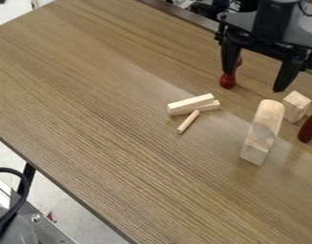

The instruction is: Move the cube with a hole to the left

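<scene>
On the brown wood-grain worktop [119, 119], a pale wooden dowel [189, 122] lies before two pale square wooden bars [191, 104]. Right of them, a pale wooden block [296, 106] sits behind a pale round-ended wooden piece [266, 121] and a dark-red rounded peg [309, 127].

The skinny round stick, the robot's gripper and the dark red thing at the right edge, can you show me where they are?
Skinny round stick [189, 122]: camera view, middle of its length.
Gripper [254, 81]: camera view, midway between its open fingertips.
Dark red thing [309, 127]: camera view, its lower part.
</scene>
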{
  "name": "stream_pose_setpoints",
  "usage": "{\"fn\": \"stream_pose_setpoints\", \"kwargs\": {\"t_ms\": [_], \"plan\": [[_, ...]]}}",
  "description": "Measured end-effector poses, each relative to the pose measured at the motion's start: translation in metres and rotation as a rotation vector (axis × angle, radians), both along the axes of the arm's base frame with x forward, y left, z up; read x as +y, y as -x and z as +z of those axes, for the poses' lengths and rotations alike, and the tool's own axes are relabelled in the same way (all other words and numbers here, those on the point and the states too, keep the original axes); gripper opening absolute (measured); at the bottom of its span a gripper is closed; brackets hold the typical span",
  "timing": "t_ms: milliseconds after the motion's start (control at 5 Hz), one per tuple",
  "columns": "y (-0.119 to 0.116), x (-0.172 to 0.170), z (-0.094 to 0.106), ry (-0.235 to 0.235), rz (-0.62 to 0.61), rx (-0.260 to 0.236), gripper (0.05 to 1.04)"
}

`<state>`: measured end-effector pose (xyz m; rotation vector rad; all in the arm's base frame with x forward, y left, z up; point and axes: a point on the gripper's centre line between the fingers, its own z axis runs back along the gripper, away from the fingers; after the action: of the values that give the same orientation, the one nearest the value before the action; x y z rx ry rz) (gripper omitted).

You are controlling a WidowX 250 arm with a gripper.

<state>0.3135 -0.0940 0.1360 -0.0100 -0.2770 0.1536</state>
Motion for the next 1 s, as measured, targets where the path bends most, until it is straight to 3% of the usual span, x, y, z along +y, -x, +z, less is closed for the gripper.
{"fn": "stream_pose_setpoints", "kwargs": {"t_ms": [400, 1000], "plan": [[0.017, 0.009, -0.023, -0.023, -0.013, 0.058, 0.999], [0.019, 0.022, -0.031, -0.131, -0.257, 0.033, 0.999]]}}
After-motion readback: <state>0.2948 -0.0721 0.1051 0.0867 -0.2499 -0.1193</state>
